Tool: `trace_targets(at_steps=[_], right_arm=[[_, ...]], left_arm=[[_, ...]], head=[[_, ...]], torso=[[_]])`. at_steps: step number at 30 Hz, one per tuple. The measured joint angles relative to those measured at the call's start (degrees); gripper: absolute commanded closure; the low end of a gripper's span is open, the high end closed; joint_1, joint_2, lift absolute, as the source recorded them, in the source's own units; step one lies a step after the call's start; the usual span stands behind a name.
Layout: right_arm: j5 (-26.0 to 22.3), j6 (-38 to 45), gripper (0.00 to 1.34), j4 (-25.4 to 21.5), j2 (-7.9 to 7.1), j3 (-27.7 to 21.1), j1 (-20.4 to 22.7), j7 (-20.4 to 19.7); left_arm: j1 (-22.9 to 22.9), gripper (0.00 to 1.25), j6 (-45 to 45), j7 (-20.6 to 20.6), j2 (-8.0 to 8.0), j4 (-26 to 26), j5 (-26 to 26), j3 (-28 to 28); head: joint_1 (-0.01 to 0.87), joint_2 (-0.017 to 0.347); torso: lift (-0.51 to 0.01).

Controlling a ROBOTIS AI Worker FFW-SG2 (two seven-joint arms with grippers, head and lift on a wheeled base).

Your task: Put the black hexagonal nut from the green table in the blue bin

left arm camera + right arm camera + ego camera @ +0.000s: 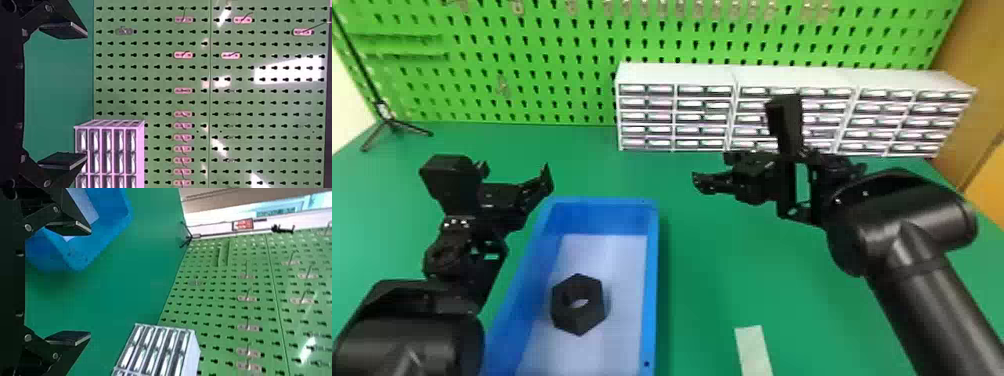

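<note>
The black hexagonal nut (579, 304) lies on the pale floor of the blue bin (652, 280). Up beside the bin's left wall is my left gripper (544, 175), apart from the nut. My right gripper (699, 182) is held over the table, right of the bin and in front of the drawers. In the left wrist view, my left gripper (84, 96) is open, nothing between its fingers. The right wrist view has my right gripper (90, 283) open as well, and part of the blue bin (113, 235) lies beyond one finger.
White drawer units (677, 75) stand at the back right of the green table (722, 275), before a green pegboard (532, 60). A small tripod (392, 122) is at the back left. A pale strip (753, 350) lies near the front, right of the bin.
</note>
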Motion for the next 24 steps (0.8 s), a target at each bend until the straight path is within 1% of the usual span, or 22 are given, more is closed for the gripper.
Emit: trace_targets(at_steps=[5, 9, 13, 15, 19, 24], right_arm=[[0.0, -1.6, 0.35, 1.0, 1.73, -3.4, 1.6, -2.3], [0.1, -3.3, 0.35, 1.4, 2.88, -6.0, 3.2, -5.2], [-0.8, -5.7, 0.35, 1.4, 3.54, -7.7, 4.8, -9.0], [-1.3, -6.8, 0.35, 1.4, 3.74, -8.2, 5.6, -10.2], [-1.6, -8.6, 0.35, 1.4, 4.11, -8.4, 6.7, -12.6], [-2.5, -12.6, 0.35, 1.4, 5.04, -8.3, 8.6, -17.1]], left_arm=[[0.0, 0.18, 0.1, 0.1, -0.02, 0.0, 0.3, -0.2], [0.0, 0.18, 0.3, 0.1, -0.04, -0.1, 0.4, -0.4], [0.0, 0.18, 0.4, 0.2, -0.05, -0.1, 0.5, -0.5], [0.0, 0.18, 0.4, 0.2, -0.05, -0.2, 0.5, -0.5], [0.0, 0.18, 0.4, 0.2, -0.05, -0.2, 0.5, -0.5], [0.0, 0.18, 0.4, 0.2, -0.05, -0.3, 0.4, -0.5]], head=[[0.683, 0.028], [0.683, 0.028], [0.683, 0.028], [0.683, 0.028], [0.683, 0.028], [0.683, 0.028]], torso=[[-0.096], [-0.096], [-0.096], [-0.096], [-0.096], [-0.096]])
